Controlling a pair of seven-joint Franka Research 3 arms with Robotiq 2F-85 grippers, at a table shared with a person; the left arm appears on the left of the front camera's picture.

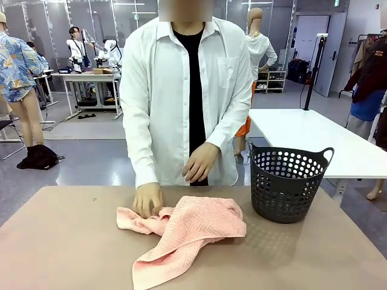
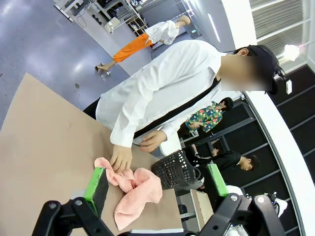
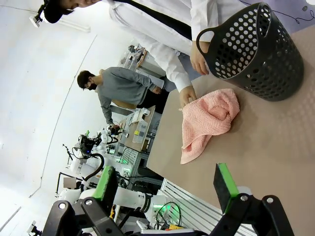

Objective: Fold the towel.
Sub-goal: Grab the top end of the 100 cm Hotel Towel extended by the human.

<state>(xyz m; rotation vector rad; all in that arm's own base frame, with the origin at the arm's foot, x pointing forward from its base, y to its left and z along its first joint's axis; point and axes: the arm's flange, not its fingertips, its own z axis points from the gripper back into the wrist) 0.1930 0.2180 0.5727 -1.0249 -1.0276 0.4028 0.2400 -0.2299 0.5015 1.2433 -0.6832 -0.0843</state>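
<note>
The salmon-pink towel [image 1: 181, 232] lies crumpled on the brown table [image 1: 66, 241], just left of the dark basket [image 1: 287, 181]. A person in a white shirt stands at the far side, one hand [image 1: 148, 200] pressed on the towel's far left edge, the other hand [image 1: 199, 163] held above it. In the left wrist view my left gripper [image 2: 156, 178] is open, high above the table, with the towel [image 2: 135, 191] far below between its green pads. My right gripper [image 3: 165, 184] is open too, well back from the towel [image 3: 206, 120].
The perforated basket [image 3: 256, 49] stands on the right part of the table. A white table [image 1: 314, 139] stands behind it. Bare tabletop stretches to the left of the towel and along the near edge.
</note>
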